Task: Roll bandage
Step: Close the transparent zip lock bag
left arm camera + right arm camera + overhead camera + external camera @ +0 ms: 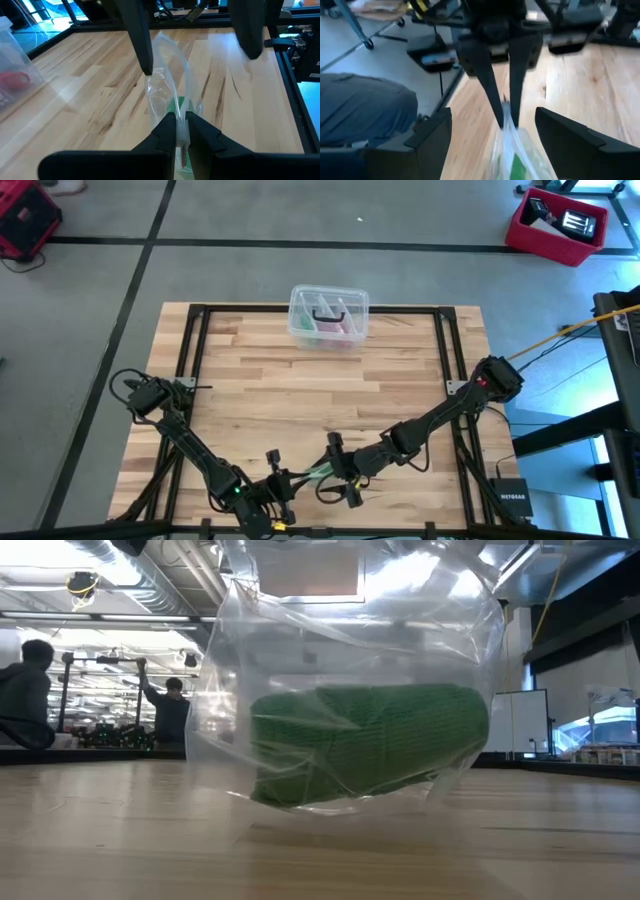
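Lighting, high view: you get even, bright overhead light on the bench (pixel 320 370), with soft, faint shadows under the arms.
Low view: ceiling lamps glare through the clear bag (pixel 350 660), and your near bench surface is out of focus.
Left wrist view: your right gripper looms blurred; the wood beyond is sharper.
Right wrist view: strongly blurred in the background, the right gripper (pixel 492 135) fingers clearer and dark.
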`<state>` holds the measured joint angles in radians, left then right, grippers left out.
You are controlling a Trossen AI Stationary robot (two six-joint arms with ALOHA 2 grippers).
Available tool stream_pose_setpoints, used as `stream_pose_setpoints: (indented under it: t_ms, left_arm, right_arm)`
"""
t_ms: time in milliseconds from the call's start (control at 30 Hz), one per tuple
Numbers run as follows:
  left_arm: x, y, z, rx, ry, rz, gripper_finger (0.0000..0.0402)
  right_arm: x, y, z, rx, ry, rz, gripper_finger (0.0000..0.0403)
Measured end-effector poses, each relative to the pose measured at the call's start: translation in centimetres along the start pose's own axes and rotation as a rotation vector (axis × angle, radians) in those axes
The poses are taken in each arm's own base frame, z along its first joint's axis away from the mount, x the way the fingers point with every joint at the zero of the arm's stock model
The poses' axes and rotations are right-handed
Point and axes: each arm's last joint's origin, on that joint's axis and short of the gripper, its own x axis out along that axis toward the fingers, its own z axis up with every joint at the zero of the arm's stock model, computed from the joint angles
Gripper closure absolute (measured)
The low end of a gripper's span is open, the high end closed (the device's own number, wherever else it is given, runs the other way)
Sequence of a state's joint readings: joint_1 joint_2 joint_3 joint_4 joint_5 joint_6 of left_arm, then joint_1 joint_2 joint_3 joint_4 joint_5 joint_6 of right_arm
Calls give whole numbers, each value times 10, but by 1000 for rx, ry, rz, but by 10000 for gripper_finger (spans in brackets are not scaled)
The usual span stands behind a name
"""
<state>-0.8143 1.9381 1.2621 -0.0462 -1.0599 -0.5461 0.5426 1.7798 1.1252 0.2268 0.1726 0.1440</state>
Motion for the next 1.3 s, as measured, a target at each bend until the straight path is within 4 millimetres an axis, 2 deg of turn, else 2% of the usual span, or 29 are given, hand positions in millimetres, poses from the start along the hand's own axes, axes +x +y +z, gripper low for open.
stream_pose_setpoints:
  t_ms: [233, 633, 967, 1300]
  left_arm:
    - [2, 0, 2, -2, -10, 0, 377]
    - [4, 1, 4, 13, -18, 8, 377]
    - [6, 2, 4, 14, -17, 13, 377]
    - [6, 2, 4, 18, -16, 13, 377]
  right_arm:
    - [8, 0, -9, -40, 22, -11, 116]
    - [12, -2, -14, -79, 42, -11, 117]
    - [13, -2, -14, -77, 43, -3, 182]
    - [13, -3, -14, -128, 42, -37, 210]
